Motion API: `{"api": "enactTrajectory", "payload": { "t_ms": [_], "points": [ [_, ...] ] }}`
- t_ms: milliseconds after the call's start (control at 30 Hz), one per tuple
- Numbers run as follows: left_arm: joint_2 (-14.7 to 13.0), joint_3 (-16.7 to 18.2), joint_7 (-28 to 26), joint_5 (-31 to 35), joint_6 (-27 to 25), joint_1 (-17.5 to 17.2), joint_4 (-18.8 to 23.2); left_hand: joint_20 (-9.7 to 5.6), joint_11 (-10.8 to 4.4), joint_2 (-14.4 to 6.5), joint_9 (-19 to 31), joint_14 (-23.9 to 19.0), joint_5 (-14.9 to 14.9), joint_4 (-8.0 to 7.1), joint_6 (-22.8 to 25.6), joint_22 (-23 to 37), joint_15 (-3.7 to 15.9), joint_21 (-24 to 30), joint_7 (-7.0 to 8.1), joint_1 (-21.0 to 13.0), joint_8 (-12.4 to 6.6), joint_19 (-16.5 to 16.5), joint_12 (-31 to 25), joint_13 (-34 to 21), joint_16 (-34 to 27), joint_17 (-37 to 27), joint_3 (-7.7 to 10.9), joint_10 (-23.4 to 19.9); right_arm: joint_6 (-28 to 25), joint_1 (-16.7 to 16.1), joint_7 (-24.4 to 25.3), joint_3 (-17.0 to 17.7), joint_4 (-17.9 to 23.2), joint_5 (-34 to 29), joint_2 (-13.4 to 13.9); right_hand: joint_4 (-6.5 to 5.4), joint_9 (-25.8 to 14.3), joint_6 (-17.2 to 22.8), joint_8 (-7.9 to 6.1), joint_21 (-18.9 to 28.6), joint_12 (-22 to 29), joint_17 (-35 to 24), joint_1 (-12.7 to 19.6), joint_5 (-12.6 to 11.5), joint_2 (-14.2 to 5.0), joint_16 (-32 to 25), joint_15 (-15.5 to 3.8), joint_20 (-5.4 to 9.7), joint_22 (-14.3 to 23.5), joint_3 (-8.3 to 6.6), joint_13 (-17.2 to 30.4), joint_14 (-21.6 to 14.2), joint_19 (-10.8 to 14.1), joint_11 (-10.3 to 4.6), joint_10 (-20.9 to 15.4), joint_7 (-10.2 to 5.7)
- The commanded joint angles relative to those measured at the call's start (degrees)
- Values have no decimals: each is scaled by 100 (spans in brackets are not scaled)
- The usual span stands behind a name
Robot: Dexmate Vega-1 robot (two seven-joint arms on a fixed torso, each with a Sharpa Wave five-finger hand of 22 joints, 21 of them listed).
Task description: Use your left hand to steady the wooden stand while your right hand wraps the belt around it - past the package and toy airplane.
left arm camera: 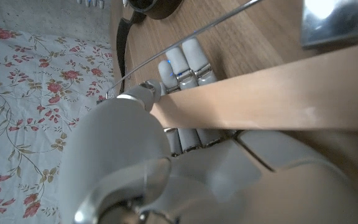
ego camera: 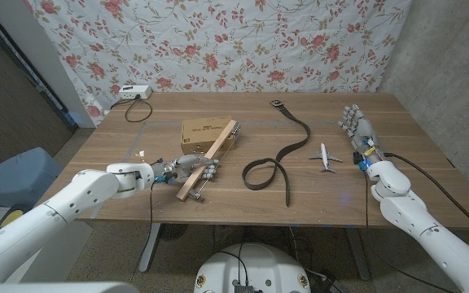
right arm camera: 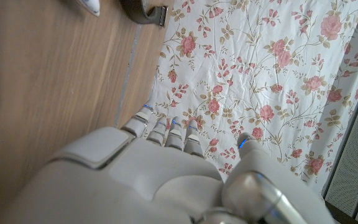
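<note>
While the big wooden table holds everything, a flowery cloth hangs on the wall behind it. A grey wall stands on the robot's right side. A blue bin sits on the floor by the table's left end.

On the table, the brown package lies a bit left of the middle. The wooden stand is a long pale stick that leans across the package and points down toward the near edge. The left hand grips the lower part of this stand. In the left wrist view its fingers curl around the pale wood, with the thumb on the other side.

The dark belt lies to the right of the stand, not touching it. One end makes a loop near the stand, and the long strap runs away toward the far edge, where the buckle lies. The little white toy airplane sits just right of the belt.

The right hand is held above the table to the right of the airplane, well apart from the belt. It holds nothing and its fingers are stretched out.

A white box with a black cord sits at the far left corner of the table.
</note>
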State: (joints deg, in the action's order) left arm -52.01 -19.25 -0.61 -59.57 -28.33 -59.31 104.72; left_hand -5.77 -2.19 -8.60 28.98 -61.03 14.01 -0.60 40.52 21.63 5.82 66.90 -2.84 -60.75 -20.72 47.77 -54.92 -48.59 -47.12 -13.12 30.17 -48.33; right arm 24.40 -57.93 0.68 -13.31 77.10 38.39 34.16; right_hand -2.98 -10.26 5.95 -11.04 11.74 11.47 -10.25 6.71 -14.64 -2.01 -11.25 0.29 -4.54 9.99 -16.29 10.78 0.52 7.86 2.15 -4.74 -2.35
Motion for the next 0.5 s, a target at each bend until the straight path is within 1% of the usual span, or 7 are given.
{"api": "enactTrajectory", "payload": {
  "t_ms": [33, 67, 133, 233, 433, 467, 500],
  "points": [
    [-8, 7, -2122, 1654, 582, -4, 1154, -345, -510, 32, 486, -1950, 285, -845, 194, 318, 618, 665, 11, 596, -287, 160, -1201, -2274, -885, -4021, 461, -629, -56, 200, -49, -157, -163, -173, 4, 24, -33, 51, -26, 15, 41, -23, -6, -26, -20, -16, 2, -2, 33, -9, 26, 10, 20, -5, -34, 6],
    [-27, -41, -2167, 1827, 580, 51, 1209, -352, -534, 62, 596, -1950, 346, -938, 289, 377, 593, 751, 15, 746, -405, 188, -1432, -2284, -1014, -4164, 455, -746, -83, 198, -13, -171, -133, -223, 33, 24, -33, 53, -26, 15, 40, -23, -6, -26, -21, -15, 1, 3, 33, -9, 26, 11, 21, -9, -33, 8],
    [-90, -163, -2206, 2189, 528, 193, 1324, -344, -555, 87, 718, -1969, 403, -992, 316, 445, 572, 823, 2, 907, -512, 194, -1648, -2290, -1117, -4261, 434, -836, -146, 178, 54, -200, -48, -331, 112, 31, -33, 70, -31, 14, 40, -22, 2, -28, -27, -12, -4, 7, 33, -13, 26, 11, 22, -10, -38, 33],
    [-178, -398, -2198, 2690, 216, 515, 1529, -340, -537, 89, 846, -1948, 462, -995, 300, 493, 570, 870, 11, 1026, -608, 195, -1807, -2290, -1162, -4290, 437, -832, -285, 127, 168, -247, 127, -525, 273, 49, -33, 82, -33, 13, 41, -20, 23, -31, -33, -8, -6, 13, 32, -22, 26, 9, 24, -21, -51, 40],
    [-236, -643, -1822, 3125, -171, 953, 1626, -334, -541, 106, 1150, -1939, 591, -957, 269, 545, 566, 946, 41, 1218, -841, 181, -2153, -2287, -1245, -4312, 465, -828, -352, 42, 245, -272, 310, -692, 430, 102, -32, 128, -49, 9, 40, -17, 94, -36, -46, -2, -9, 26, 30, -49, 25, 9, 25, -21, -66, 45],
    [-253, -678, -1757, 3195, -245, 1027, 1655, -333, -539, 110, 1195, -1948, 611, -946, 281, 540, 567, 954, 29, 1236, -883, 182, -2203, -2287, -1271, -4327, 474, -810, -379, 9, 292, -272, 373, -746, 474, 145, -31, 148, -57, 6, 50, -15, 153, -40, -54, -7, -14, 25, 28, -72, 25, -13, 27, -10, -103, 41],
    [-280, -721, -1680, 3274, -325, 1111, 1688, -330, -538, 119, 1269, -1937, 643, -928, 273, 530, 569, 969, 24, 1263, -941, 182, -2292, -2287, -1286, -4325, 489, -783, -403, -25, 338, -273, 439, -811, 525, 267, -31, 194, -74, 7, 50, -14, 319, -46, -83, -27, -1, 26, 25, -140, 24, -93, 46, 7, -134, 38]
  ]
}}
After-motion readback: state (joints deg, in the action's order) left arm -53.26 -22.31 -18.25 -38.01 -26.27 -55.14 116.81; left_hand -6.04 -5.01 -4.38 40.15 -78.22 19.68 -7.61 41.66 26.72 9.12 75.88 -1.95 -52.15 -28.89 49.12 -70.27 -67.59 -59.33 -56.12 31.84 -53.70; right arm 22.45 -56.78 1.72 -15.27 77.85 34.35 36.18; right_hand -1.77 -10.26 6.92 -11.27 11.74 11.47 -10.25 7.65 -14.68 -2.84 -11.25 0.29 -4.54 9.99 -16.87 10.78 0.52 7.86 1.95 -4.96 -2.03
